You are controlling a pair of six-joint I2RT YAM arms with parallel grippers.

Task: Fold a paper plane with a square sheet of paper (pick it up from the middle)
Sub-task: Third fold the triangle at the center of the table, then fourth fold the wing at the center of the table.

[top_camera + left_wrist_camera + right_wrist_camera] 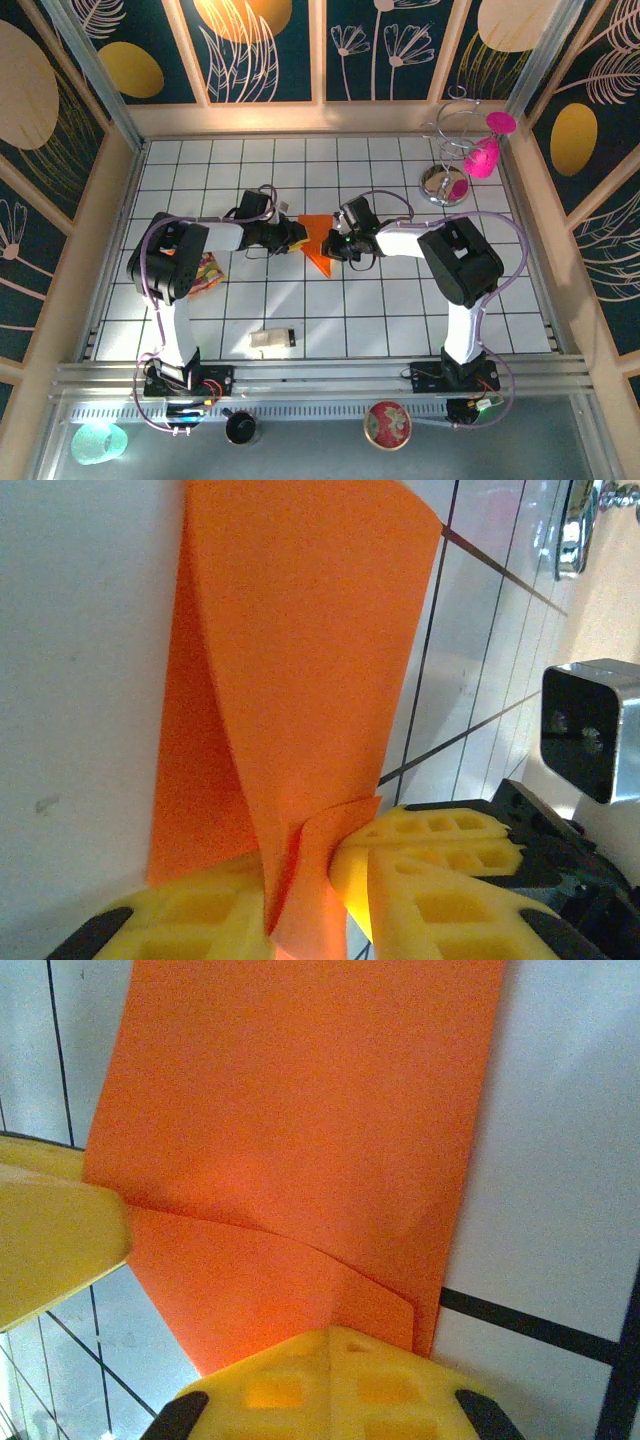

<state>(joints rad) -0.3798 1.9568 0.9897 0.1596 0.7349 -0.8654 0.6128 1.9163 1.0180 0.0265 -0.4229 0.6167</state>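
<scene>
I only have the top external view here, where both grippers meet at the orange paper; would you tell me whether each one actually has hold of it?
Observer: The right gripper does. The right wrist view shows its two fingers closed together on an edge of the square sheet of paper.
Operator: Thank you, and the left one?
Observer: In the left wrist view, the left gripper has a folded part of the sheet between its yellow fingers, but they are still apart and not pinching it.
Operator: Is the sheet lying flat?
Observer: No. It is folded into layers, and in the left wrist view the upper layer bows away from the one beneath it, above the white tiled table.
</scene>
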